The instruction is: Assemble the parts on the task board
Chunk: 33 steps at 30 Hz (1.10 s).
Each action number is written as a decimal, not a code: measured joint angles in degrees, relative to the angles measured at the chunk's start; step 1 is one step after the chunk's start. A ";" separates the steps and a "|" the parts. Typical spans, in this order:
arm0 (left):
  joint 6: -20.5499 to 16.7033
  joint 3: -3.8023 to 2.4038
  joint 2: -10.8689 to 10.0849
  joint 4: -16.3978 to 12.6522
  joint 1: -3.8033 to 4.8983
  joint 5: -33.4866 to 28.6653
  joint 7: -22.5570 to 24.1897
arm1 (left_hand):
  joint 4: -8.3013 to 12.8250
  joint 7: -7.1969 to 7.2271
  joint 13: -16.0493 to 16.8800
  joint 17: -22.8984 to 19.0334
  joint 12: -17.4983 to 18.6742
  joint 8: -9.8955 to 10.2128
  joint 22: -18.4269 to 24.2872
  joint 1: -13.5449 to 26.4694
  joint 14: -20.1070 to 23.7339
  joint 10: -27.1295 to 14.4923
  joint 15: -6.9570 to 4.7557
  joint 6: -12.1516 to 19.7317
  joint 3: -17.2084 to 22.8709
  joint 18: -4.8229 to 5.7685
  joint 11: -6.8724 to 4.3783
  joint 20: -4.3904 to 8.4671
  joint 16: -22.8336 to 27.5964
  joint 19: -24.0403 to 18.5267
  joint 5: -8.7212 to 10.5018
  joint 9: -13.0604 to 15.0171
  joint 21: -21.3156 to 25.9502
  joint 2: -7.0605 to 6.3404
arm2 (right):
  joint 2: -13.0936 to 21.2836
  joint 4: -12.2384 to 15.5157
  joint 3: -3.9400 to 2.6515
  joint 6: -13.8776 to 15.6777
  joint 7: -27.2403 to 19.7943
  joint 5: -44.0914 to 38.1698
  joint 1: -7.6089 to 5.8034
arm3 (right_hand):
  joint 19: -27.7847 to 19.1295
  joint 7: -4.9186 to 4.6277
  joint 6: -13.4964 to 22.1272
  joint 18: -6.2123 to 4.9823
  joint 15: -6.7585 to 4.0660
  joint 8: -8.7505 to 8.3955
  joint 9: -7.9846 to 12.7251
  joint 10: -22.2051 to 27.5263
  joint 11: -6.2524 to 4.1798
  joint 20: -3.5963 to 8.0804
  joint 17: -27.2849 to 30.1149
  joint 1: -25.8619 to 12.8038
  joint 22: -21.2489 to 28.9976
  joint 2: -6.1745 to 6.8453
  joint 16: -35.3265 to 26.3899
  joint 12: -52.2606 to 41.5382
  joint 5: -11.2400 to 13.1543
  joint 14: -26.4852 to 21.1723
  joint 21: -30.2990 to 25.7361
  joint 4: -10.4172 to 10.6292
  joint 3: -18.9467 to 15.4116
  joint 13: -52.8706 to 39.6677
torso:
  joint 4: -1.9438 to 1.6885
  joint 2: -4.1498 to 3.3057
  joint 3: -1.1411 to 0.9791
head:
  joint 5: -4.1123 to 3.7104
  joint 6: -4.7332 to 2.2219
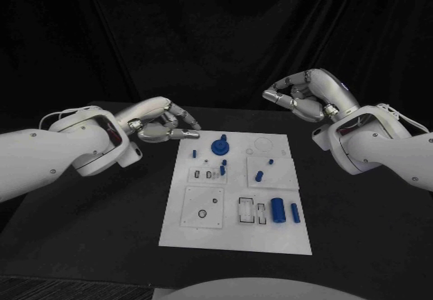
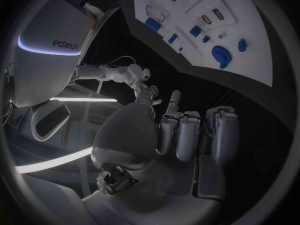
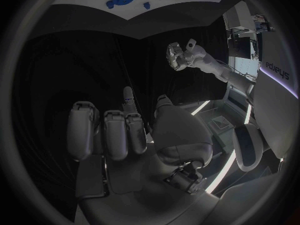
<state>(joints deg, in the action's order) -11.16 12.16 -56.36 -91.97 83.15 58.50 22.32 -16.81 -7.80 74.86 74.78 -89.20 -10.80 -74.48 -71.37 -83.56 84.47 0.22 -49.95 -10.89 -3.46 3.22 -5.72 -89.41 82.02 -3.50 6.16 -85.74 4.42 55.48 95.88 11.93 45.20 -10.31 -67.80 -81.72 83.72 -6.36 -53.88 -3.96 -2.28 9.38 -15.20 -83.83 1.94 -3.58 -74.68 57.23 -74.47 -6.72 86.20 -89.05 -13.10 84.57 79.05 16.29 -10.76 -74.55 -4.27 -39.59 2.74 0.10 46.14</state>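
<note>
The white task board (image 1: 236, 240) lies in the middle of the black table. On it are a round blue part (image 1: 220, 147) near the far edge, small blue pegs (image 1: 259, 175) in the middle, and a blue cylinder (image 1: 279, 210) near the front right. My left hand (image 1: 161, 122) hovers just off the board's far left corner, fingers curled in, holding nothing. Raised beyond the far right corner, my right hand (image 1: 306, 94) is also curled and holds nothing. The left wrist view shows the curled fingers (image 2: 187, 135) and the round blue part (image 2: 221, 54); the right wrist view shows its own curled fingers (image 3: 115, 132).
The board carries several raised white blocks with slots, such as a square plate (image 1: 204, 207) at the front left and black-outlined slots (image 1: 253, 210) beside the cylinder. Black table (image 1: 108, 212) spreads to both sides of the board. A dark curtain hangs behind.
</note>
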 measured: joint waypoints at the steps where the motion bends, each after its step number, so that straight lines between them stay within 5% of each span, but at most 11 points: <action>1: 0.87 -0.03 0.81 0.05 0.50 2.15 -3.14 | 0.46 0.10 0.00 0.00 0.00 -0.42 0.00 0.59 -0.47 -0.06 0.47 -0.91 -0.47 0.01 -0.03 -0.24 0.00 1.58 0.00 0.47 -1.45 0.59 | -0.04 -0.07 0.00 -0.09 0.21 0.02 0.00 | 0.00 0.00 0.00 0.00 0.00 0.00 0.01 0.00 0.01 0.00 0.00 0.00 0.00 0.00 0.00 0.00 0.00 0.00 0.00 0.00 0.00 0.00 | 0.06 0.07 -0.12 | 0.06 0.02; 4: 3.76 -0.03 2.65 0.46 1.36 5.87 -10.09 | 0.46 0.55 0.00 0.00 0.00 -2.72 0.00 4.42 -0.50 -0.14 0.50 -4.74 -0.47 0.13 -0.10 -0.44 0.00 1.74 0.00 2.23 -3.23 1.43 | -0.24 -0.26 0.00 -0.44 0.82 0.04 0.00 | 0.00 0.00 -0.01 0.00 0.00 0.00 0.02 0.00 0.01 0.00 0.00 0.00 0.00 0.00 0.00 0.00 -0.01 0.00 0.00 0.00 0.00 0.00 | 0.19 0.28 -0.42 | 0.10 0.23; 5: 5.18 -0.03 3.61 0.71 1.68 7.11 -13.09 | 0.46 0.77 0.00 0.00 0.00 -3.43 0.00 4.55 -0.50 -0.15 0.50 -5.80 -0.47 3.40 -0.11 -0.45 0.00 1.74 0.00 2.79 -3.23 1.55 | -0.40 -0.33 0.01 -0.67 1.12 0.05 0.00 | 0.00 -0.01 -0.01 0.00 0.00 0.00 0.04 0.00 0.01 0.00 0.00 0.00 0.00 0.00 0.00 0.00 -0.01 0.00 0.01 0.00 0.00 0.00 | 0.23 0.35 -0.48 | 0.16 0.32; 9: 9.93 0.01 7.41 1.91 2.22 9.94 -22.02 | 0.46 1.44 0.00 0.00 0.00 -4.64 0.00 5.30 -0.49 -0.45 0.49 -6.77 -0.47 3.39 -0.44 -0.46 0.00 1.73 -0.01 4.74 -3.23 2.31 | -0.80 -0.71 0.01 -1.70 2.18 0.05 0.00 | 0.00 -0.11 -0.13 0.00 0.00 0.00 0.07 0.00 0.01 0.00 0.00 0.46 0.00 -0.45 0.00 0.00 -1.52 0.00 0.01 0.00 0.00 0.00 | 0.55 0.62 -0.85 | 0.48 0.62; 13: 14.40 0.02 11.13 3.65 2.36 11.42 -29.13 | 0.46 2.23 0.00 0.00 0.00 -7.32 0.00 6.97 0.22 -0.66 -0.23 -7.58 -0.47 3.39 -0.66 -0.43 0.00 1.74 -0.03 7.82 -3.23 3.97 | -0.85 -1.01 0.02 -2.94 3.42 0.06 0.00 | 0.00 0.09 -0.50 0.00 0.28 0.00 0.12 0.00 0.01 0.00 0.00 1.07 0.00 -1.05 0.00 0.00 -1.56 -0.27 0.01 0.00 0.00 0.00 | 1.04 1.13 -1.58 | 1.33 1.43; 15: 16.52 0.02 13.21 4.68 2.45 11.94 -32.45 | 0.46 3.11 0.00 0.00 0.00 -9.89 0.00 6.97 -0.43 -1.23 -0.88 -8.44 -0.47 3.39 -1.34 -0.38 0.00 1.77 -0.58 13.00 -3.23 3.97 | -0.86 -1.05 0.02 -3.58 4.03 0.07 0.00 | 0.00 0.09 -0.50 0.00 0.28 0.00 0.16 0.00 0.01 0.00 0.00 1.07 0.00 -1.06 0.00 0.00 -1.57 -0.28 0.43 0.00 -0.01 0.00 | 1.25 1.35 -1.87 | 1.57 1.72; 18: 18.72 -0.01 15.98 6.11 2.53 12.22 -36.50 | 0.46 3.82 0.00 0.00 0.00 -12.46 0.00 7.26 -0.48 -0.88 -0.96 -9.13 -0.47 3.39 -1.92 0.43 0.00 2.56 -2.14 16.97 -3.23 4.26 | -0.92 -1.22 0.02 -4.41 4.85 0.07 0.00 | 0.00 0.09 -0.50 0.00 0.28 0.00 0.36 0.00 0.01 -0.01 0.00 1.74 0.00 -1.71 0.00 0.00 -3.32 -0.28 0.44 0.01 -0.01 0.00 | 1.59 1.57 -2.37 | 2.09 1.97; 20: 19.69 -0.02 17.32 7.06 2.54 12.03 -38.69 | 0.46 3.81 0.00 0.00 0.00 -13.96 0.00 7.27 0.32 -0.86 -1.77 -9.11 -0.47 3.40 -2.32 1.15 0.00 1.85 -3.43 19.53 -3.23 4.26 | -0.99 -1.39 0.02 -4.85 5.28 0.07 0.00 | 0.00 0.09 -0.49 0.00 0.28 0.00 0.45 0.00 0.01 -0.01 0.00 2.74 0.00 -0.74 0.00 0.00 -3.32 -0.28 0.44 0.06 -1.21 0.00 | 1.83 1.64 -2.63 | 2.35 2.01; 23: 20.99 -0.02 19.34 8.37 2.54 11.00 -42.01 | 0.46 4.47 0.00 0.00 0.00 -15.14 0.00 7.75 0.06 -1.01 -2.03 -8.43 -0.47 3.39 -2.70 1.15 0.00 1.85 -3.67 22.81 -3.23 4.74 | -1.18 -1.66 0.02 -5.51 5.85 0.08 0.07 | 0.00 0.09 -0.49 0.00 0.28 0.00 0.46 0.00 0.01 -0.01 0.00 2.74 0.00 -0.74 0.00 0.00 -3.33 -0.28 0.44 0.08 -1.19 0.00 | 2.03 1.72 -2.82 | 2.64 2.14; 30: 23.50 0.00 23.39 10.38 2.54 8.25 -47.96 | 0.47 5.44 0.01 0.00 0.00 -16.16 0.00 8.07 -0.16 -0.86 -2.31 -9.33 -0.46 3.39 -3.16 2.07 0.00 2.54 -5.02 26.15 -3.23 5.07 | -1.56 -2.10 0.02 -6.64 6.80 0.08 0.31 | 0.00 0.09 -0.49 0.00 0.28 0.00 0.48 0.00 0.01 -0.01 0.00 3.76 0.00 -1.21 0.00 0.00 -4.65 -0.28 0.44 0.08 -1.19 0.00 | 2.16 1.77 -2.89 | 3.36 2.43; 33: 24.44 0.00 24.37 11.22 2.54 7.58 -49.52 | 0.48 5.67 0.01 0.00 0.00 -16.16 0.00 7.39 0.19 -1.07 -3.32 -9.55 -0.46 3.40 -3.75 2.55 0.00 2.05 -5.03 27.12 -3.23 4.40 | -1.61 -2.25 0.02 -7.07 7.12 0.08 0.41 | 0.00 0.09 -0.49 0.00 0.28 -0.01 0.48 0.00 0.01 0.00 0.00 3.77 0.00 -1.21 0.00 0.00 -4.65 -0.28 0.44 0.08 -1.19 0.00 | 2.16 1.79 -2.89 | 3.48 2.54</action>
<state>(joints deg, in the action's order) 13.27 12.16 -31.99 -80.75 85.69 66.08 -27.20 -16.33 -2.12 74.87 74.78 -89.20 -26.96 -74.48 -63.98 -83.37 83.40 -3.10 -59.51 -11.35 -0.06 -0.53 -3.17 -89.41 84.07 -8.53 33.28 -88.97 8.82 53.88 93.62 11.95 38.13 -3.19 -67.72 -81.30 83.73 -6.27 -54.37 -3.96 -2.00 9.37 -14.72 -83.83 1.95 -3.59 -74.68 61.00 -74.47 -7.92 86.20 -89.05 -17.75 84.29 79.48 16.36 -11.94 -74.55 -2.11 -37.80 -0.15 3.58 48.67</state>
